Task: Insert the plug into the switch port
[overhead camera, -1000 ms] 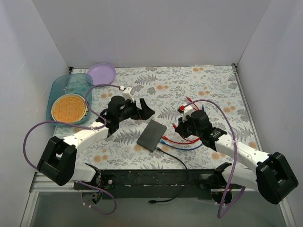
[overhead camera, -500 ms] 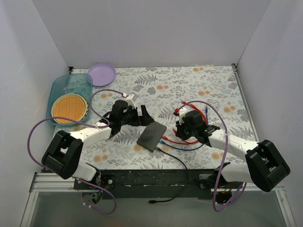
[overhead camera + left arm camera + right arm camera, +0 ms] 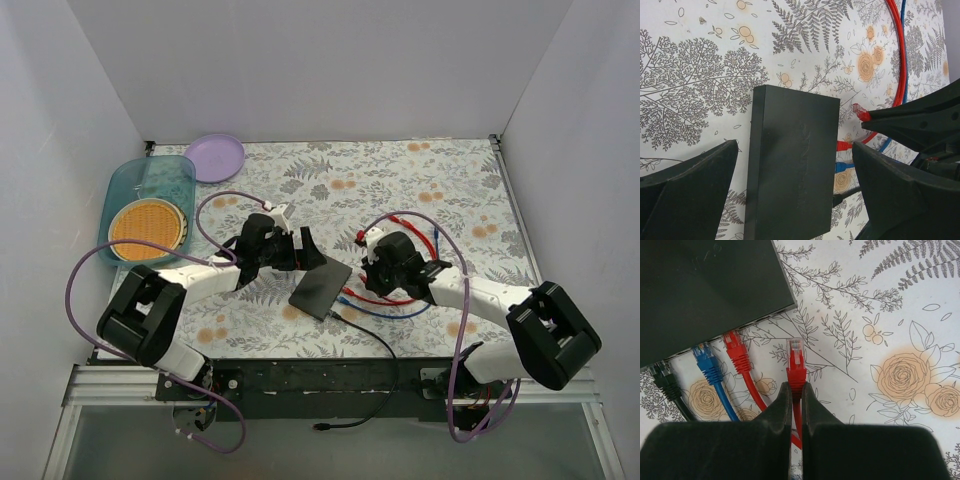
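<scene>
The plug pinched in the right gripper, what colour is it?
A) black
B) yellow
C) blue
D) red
D: the right wrist view shows the right gripper shut on the red plug, whose tip points at the switch but is not yet in it.

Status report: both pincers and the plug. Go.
Left pincer open, flanking the switch. Right pincer shut on red plug, tip short of the switch. Three cables already seated; path clear.

No text can be read; the switch (image 3: 790, 170) bears a faint embossed mark (image 3: 804, 145), illegible.
</scene>
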Controlling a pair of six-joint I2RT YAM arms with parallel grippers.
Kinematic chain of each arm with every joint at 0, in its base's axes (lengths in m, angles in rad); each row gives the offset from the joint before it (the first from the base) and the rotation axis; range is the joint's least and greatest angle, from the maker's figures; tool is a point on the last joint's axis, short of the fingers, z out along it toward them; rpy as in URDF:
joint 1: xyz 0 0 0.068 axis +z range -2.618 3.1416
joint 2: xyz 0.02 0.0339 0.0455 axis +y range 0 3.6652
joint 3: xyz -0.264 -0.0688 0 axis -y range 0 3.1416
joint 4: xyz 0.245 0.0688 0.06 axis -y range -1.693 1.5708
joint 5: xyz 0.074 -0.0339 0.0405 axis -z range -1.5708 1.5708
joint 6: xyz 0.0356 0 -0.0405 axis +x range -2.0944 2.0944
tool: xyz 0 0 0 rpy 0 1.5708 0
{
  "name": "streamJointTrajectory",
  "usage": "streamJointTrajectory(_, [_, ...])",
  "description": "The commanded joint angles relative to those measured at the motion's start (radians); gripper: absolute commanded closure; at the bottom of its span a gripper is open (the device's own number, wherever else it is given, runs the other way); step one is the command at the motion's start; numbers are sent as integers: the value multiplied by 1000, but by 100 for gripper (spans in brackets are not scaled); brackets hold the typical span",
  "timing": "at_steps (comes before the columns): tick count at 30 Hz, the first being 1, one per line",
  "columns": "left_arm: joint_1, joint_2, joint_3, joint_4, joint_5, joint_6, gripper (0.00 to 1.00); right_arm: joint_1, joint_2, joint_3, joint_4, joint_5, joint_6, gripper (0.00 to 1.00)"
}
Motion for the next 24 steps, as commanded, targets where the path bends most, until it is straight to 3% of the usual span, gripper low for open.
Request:
streamJointTrajectory(1, [-1, 6, 18, 23, 19, 15, 2, 45, 23, 55, -5, 79, -13, 99])
streamJointTrajectory(9, [-1, 29, 21, 39, 43, 11, 2, 93, 82, 84, -2, 122, -8, 99])
streamJointTrajectory(24, [-1, 93, 24, 97, 95, -15, 12, 139, 152, 126, -5, 168, -34, 99])
